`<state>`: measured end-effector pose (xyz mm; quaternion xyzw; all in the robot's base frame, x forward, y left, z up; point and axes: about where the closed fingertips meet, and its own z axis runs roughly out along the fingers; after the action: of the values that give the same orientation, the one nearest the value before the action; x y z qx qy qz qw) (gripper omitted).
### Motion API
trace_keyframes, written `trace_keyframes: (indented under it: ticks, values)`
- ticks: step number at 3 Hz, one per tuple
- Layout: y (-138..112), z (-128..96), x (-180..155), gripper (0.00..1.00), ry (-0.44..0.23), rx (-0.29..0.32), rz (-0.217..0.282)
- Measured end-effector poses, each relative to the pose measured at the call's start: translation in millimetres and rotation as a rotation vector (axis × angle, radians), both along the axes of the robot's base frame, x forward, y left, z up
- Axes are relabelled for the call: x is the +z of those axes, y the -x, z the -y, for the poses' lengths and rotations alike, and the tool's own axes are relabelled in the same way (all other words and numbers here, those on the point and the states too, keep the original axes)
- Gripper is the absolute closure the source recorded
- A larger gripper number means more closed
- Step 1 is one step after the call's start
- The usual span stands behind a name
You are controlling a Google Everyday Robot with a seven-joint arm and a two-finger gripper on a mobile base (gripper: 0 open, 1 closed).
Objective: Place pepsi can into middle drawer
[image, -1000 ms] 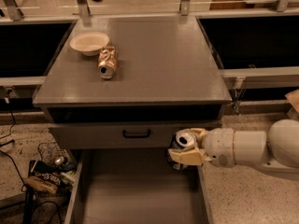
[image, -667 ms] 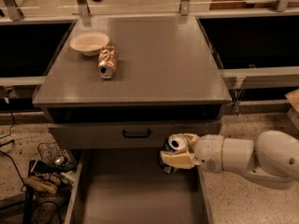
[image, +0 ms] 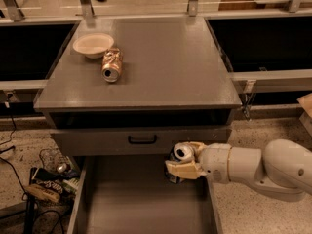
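The pepsi can (image: 183,153) shows its silver top and a bit of dark body, tilted between cream-coloured fingers (image: 183,170). My gripper (image: 177,161) is shut on it, reaching in from the right on a white arm. It hangs just above the right rear part of the open middle drawer (image: 141,199), a grey tray pulled out below the cabinet. The can sits close to the drawer's right wall and below the closed drawer front. Most of the can's body is hidden by the fingers.
A copper-gold can (image: 111,66) lies on its side on the cabinet top (image: 165,62) beside a white bowl (image: 92,45). The closed drawer front has a black handle (image: 142,140). Cables and clutter (image: 48,179) lie on the floor at the left.
The arm has carried the can leftward, from beside the drawer's right edge to over its right rear part. The can has stayed in the grip.
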<state>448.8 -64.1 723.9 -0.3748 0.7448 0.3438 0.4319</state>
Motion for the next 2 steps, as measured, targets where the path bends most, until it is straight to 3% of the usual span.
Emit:
trace_keyframes:
  ticks: [2]
  values:
    - [11.7,-11.3,-34.9,1.00,0.014,-0.035,-0.040]
